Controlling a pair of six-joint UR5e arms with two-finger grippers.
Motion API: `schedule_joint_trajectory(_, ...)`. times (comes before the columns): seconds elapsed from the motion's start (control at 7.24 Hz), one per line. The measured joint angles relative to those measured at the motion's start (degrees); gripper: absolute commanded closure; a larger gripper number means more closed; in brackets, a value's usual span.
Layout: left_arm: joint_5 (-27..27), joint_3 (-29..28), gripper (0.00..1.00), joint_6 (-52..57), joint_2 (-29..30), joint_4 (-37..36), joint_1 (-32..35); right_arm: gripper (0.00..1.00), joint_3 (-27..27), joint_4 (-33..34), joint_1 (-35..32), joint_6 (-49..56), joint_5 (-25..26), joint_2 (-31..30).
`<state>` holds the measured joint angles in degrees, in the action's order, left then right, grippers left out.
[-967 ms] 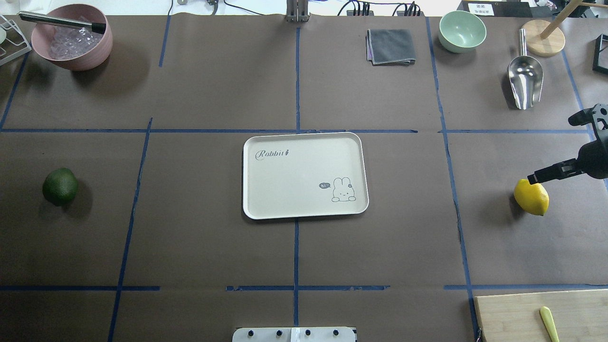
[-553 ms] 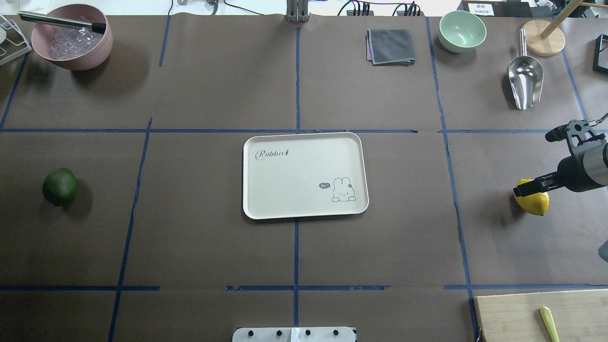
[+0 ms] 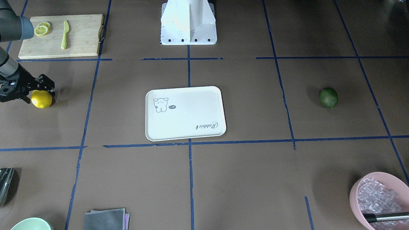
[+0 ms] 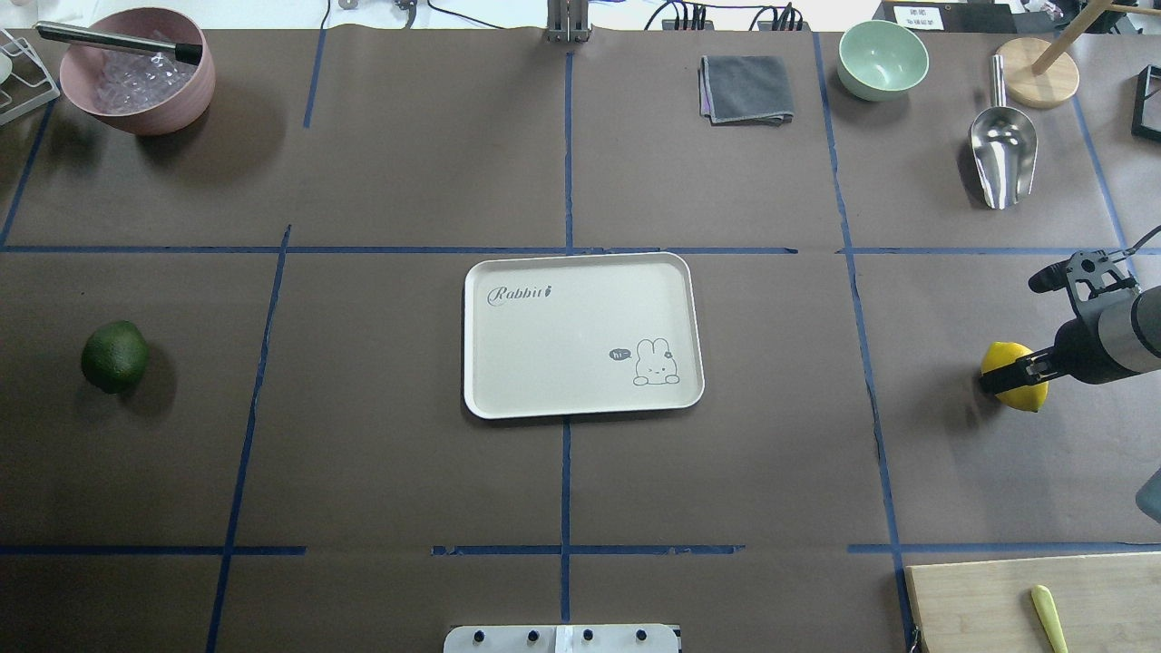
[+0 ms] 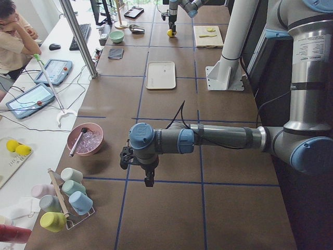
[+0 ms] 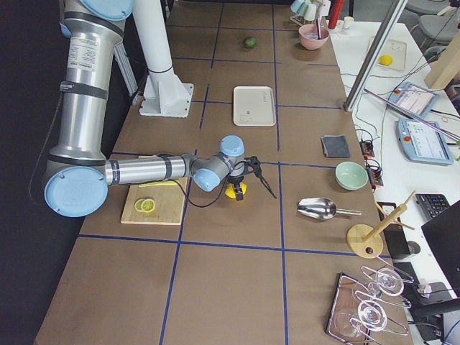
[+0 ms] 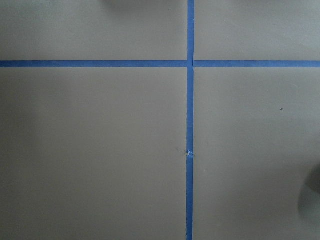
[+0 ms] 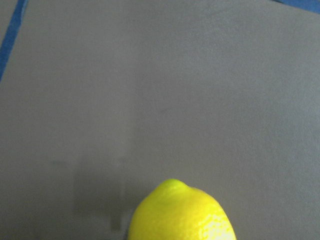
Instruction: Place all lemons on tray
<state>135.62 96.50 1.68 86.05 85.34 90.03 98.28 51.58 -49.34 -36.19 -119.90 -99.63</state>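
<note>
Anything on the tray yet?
Nothing: the tray shows only its printed rabbit and lettering, fully uncovered. The yellow lemon and avocado both sit on the table, apart from it.

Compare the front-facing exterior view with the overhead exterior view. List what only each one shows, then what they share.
Only the front-facing view shows the lemon slices on the cutting board. Only the overhead view shows the wooden stand at the far right corner. Both show the tray with nothing on it, the avocado and the yellow lemon lying off it on opposite sides, and the open right gripper at the yellow lemon.
</note>
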Motion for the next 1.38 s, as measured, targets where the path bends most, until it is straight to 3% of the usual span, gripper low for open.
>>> schedule_joint_trajectory(0.14, 0.02, 0.08, 0.0, -0.01, 0.0, 0.0, 0.0, 0.07, -0.53, -0.06, 0.31, 0.05, 0.63, 0.19)
schedule_joint_trajectory(0.28, 0.04, 0.13, 0.0, -0.03, 0.01, 0.0, 0.03, 0.26, -1.0, -0.14, 0.48, 0.05, 0.82, 0.37)
schedule_joint_trajectory(0.41, 0.04, 0.16, 0.0, -0.07, 0.03, 0.0, 0.03, 0.78, -1.31, -0.24, 0.55, -0.04, 0.76, 0.44)
schedule_joint_trajectory(0.55, 0.06, 0.17, 0.0, -0.09, 0.04, 0.0, 0.03, 1.0, -1.35, -0.35, 0.58, -0.22, 0.43, 0.46)
schedule_joint_trajectory(0.97, 0.11, 0.24, 0.0, -0.02, 0.06, 0.0, 0.01, 1.0, 1.85, 1.38, 0.67, -4.11, -2.84, 3.7)
schedule_joint_trajectory(1.38, 0.17, 0.34, 0.0, -0.01, 0.08, 0.0, -0.02, 1.0, 1.67, 12.58, 5.07, -16.57, -3.78, 23.02)
